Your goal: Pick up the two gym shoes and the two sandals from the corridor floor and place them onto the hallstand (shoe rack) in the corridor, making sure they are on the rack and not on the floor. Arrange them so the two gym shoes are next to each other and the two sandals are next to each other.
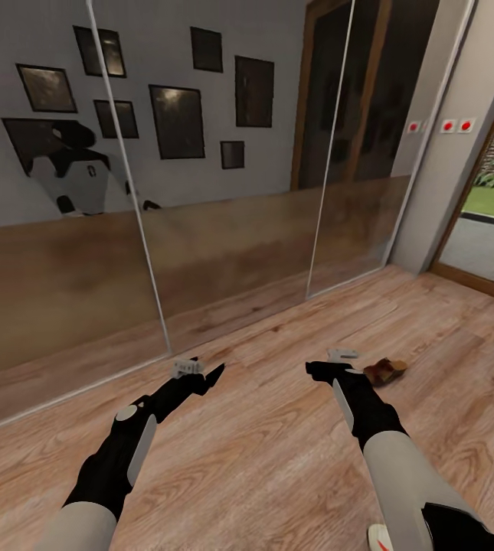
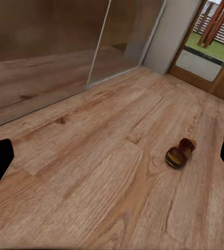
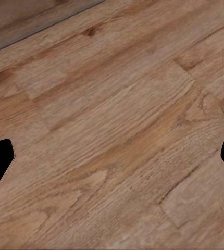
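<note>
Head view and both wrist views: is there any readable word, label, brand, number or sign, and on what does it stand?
No text can be read.
Framed pictures reflected in the mirrored doors: dark and blurred, nothing legible.
Red-dotted wall plates: white squares with red dots, no characters to make out.
Sandal on the wood floor: no brand mark can be made out; the same in the left wrist view.
</note>
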Motion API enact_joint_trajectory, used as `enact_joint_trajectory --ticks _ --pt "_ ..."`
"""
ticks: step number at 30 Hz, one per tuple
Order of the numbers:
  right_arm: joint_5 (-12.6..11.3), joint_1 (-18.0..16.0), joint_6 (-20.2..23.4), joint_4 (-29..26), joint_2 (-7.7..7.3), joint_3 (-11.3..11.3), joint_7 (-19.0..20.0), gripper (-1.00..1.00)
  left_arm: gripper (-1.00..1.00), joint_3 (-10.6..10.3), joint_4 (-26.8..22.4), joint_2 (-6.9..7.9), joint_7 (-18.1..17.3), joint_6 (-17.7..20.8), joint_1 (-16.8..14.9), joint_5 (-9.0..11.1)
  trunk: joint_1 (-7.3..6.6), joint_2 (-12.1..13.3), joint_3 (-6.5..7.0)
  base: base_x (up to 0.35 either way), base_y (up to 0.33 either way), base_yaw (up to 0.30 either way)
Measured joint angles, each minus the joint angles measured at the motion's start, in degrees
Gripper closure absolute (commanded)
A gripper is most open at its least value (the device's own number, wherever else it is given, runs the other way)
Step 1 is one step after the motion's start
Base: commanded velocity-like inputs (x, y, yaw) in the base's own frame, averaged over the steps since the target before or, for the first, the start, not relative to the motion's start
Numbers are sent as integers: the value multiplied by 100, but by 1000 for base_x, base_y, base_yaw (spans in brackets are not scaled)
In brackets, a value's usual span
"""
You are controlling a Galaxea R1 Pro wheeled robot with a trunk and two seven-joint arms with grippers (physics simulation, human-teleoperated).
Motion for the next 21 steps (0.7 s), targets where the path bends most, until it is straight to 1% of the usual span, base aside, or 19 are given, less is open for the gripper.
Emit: enact_joint_trajectory --ticks 3,6,17,21 --pt "0 0 1 -2 0 0 0 -100 -100 0 1 0 0 0 -1 0 0 0 0 -68 -256 146" --pt "0 2 1 -3 -1 0 1 -100 -100 0 2 -1 0 0 -1 0 1 0 0 -89 -182 45" --pt "1 1 1 -13 -2 1 9 -100 -100 9 2 -1 -1 0 -2 3 0 0 0 -25 -30 5" --pt "1 2 2 -8 -1 0 9 -100 -100 3 2 -1 0 0 -1 2 1 0 0 -119 -162 0"
